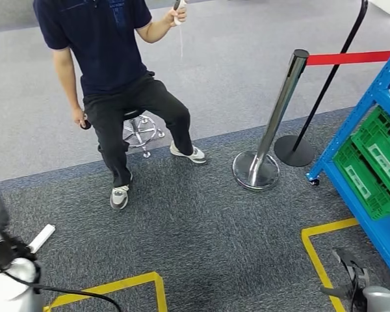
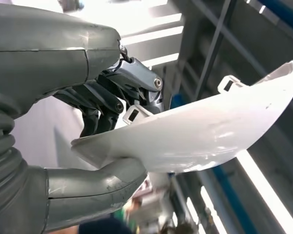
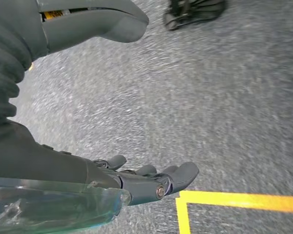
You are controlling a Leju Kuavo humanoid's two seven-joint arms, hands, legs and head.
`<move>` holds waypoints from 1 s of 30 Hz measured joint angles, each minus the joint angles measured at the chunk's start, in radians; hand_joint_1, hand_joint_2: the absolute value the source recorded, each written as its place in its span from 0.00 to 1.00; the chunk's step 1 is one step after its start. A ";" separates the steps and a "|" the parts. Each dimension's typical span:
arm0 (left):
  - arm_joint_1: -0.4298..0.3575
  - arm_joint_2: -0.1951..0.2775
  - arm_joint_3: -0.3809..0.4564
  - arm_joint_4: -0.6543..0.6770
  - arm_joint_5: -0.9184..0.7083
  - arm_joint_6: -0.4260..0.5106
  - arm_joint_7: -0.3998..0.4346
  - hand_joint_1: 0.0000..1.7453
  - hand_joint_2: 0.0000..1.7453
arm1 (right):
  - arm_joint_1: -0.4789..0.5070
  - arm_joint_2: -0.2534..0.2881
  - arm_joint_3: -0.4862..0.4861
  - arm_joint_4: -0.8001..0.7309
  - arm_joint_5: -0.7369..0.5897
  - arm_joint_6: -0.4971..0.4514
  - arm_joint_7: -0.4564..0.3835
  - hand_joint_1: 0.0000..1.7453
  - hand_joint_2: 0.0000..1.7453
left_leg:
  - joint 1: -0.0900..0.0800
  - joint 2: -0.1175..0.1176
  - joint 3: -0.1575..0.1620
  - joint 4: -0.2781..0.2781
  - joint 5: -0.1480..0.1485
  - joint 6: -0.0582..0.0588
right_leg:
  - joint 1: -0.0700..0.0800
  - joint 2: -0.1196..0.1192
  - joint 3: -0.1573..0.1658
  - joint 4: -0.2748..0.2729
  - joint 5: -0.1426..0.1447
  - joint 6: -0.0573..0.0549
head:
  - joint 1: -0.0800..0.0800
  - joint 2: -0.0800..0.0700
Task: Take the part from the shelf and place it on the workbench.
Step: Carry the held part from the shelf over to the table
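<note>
Two hands: I have both in my wrist feeds.
Left hand [image 2: 112, 122]: my thumb sits under the part and the dark fingers [image 2: 100, 105] press on top, so it is clamped on the part.
Part [image 2: 197, 136]: long, curved, glossy white plastic with small clip tabs, sticking out past the hand; in my head view its white tip [image 1: 41, 237] pokes out at the lower left, above the carpet.
Right hand [image 3: 145, 183]: fingers stretched out and apart, holding nothing, hanging over grey carpet.
Floor tape [image 1: 134, 283]: yellow lines on the dark carpet near my feet.
Shelf [image 1: 374, 97]: blue rack on my right with green crates [image 1: 374, 162].
Stanchion [image 1: 273, 123]: chrome post with a red belt, beside the rack.
Person [image 1: 119, 71]: seated on a stool, farther off, dark clothes, one hand raised with a small object.
</note>
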 joint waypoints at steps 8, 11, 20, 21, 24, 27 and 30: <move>-0.095 -0.057 -0.150 0.213 0.041 -0.019 0.000 1.00 1.00 | -0.044 0.031 -0.115 0.000 -0.131 -0.072 0.110 0.00 1.00 | 0.001 0.106 -0.106 0.226 -0.082 -0.011 | 0.006 -0.092 0.000 -0.004 0.002 -0.018 | -0.008 0.000; -0.122 -0.069 -0.177 0.249 0.046 -0.027 0.000 1.00 1.00 | -0.055 0.040 -0.143 0.000 -0.139 -0.071 0.118 0.00 1.00 | -0.012 0.170 -0.010 0.037 -0.012 0.005 | 0.013 -0.121 0.002 -0.002 -0.003 -0.009 | -0.007 0.000; -0.171 -0.097 -0.251 0.333 0.048 -0.056 0.014 1.00 1.00 | -0.073 0.064 -0.203 0.000 -0.175 -0.085 0.111 0.00 1.00 | -0.009 0.090 0.005 -0.008 -0.002 0.051 | 0.008 -0.046 -0.119 0.244 -0.122 0.022 | 0.009 0.000; -0.172 -0.098 -0.260 0.341 0.046 -0.056 0.016 1.00 1.00 | -0.073 0.065 -0.207 0.000 -0.170 -0.089 0.108 0.00 1.00 | -0.009 0.076 0.006 -0.008 -0.003 0.051 | 0.008 -0.043 -0.142 0.277 -0.124 0.023 | 0.010 0.000; -0.179 -0.099 -0.278 0.354 0.044 -0.054 0.019 1.00 1.00 | -0.078 0.070 -0.209 0.000 -0.157 -0.094 0.103 0.00 1.00 | -0.005 0.036 0.010 -0.005 -0.005 0.045 | 0.001 -0.027 -0.103 0.157 -0.030 0.028 | 0.010 0.000; -0.190 -0.100 -0.289 0.358 0.042 -0.052 0.020 1.00 1.00 | -0.084 0.074 -0.210 0.001 -0.155 -0.114 0.104 0.00 1.00 | -0.004 0.003 0.000 0.005 -0.006 0.027 | -0.013 0.034 -0.032 0.011 0.018 0.035 | 0.011 0.000; -0.191 -0.099 -0.293 0.358 0.031 -0.047 0.030 1.00 1.00 | -0.087 0.084 -0.211 0.001 -0.143 -0.188 0.109 0.00 1.00 | 0.001 -0.020 -0.011 0.006 -0.001 0.011 | -0.011 0.020 -0.027 0.007 0.013 0.018 | 0.011 0.000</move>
